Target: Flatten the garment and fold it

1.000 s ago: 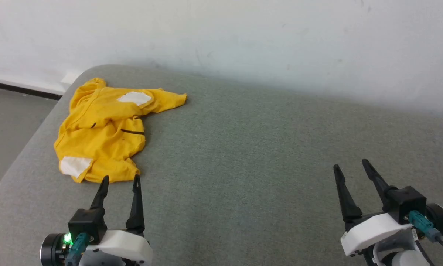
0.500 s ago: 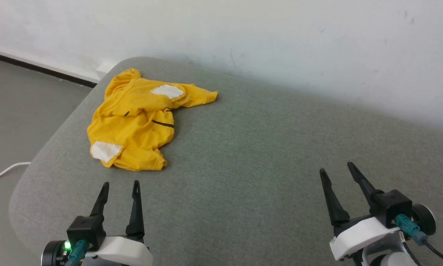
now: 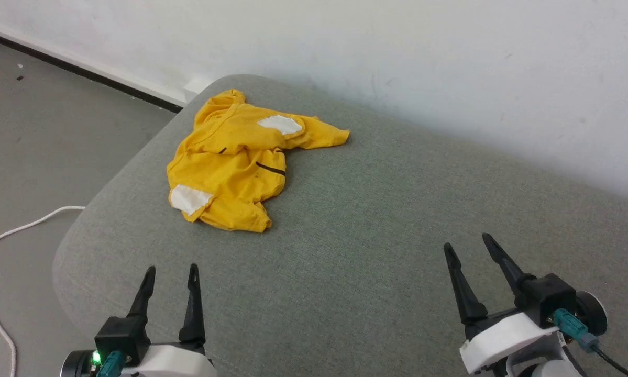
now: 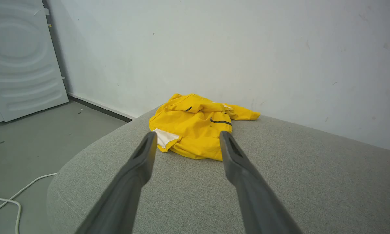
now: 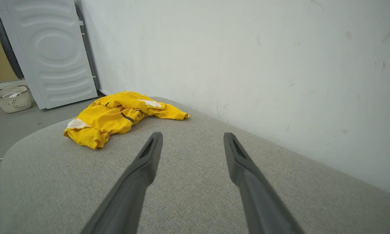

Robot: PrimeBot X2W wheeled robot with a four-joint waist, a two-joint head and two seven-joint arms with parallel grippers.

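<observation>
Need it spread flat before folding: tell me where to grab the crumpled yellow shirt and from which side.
Probably the near bunched edge of the garment, taken by the open left gripper coming from the robot's side: there the cloth rises in a thick fold facing it. The sleeve trailing rightward lies flatter, harder to pinch.

Both arms sit low, 1 each side. The left gripper (image 3: 171, 268) at the bottom left has its 2 dark fingers (image 3: 191, 298) spread wide, pointing straight up the head view, holding nothing. The right gripper (image 3: 465, 241) at the bottom right is spread just as wide, empty too, fingers leaning a bit left.
</observation>
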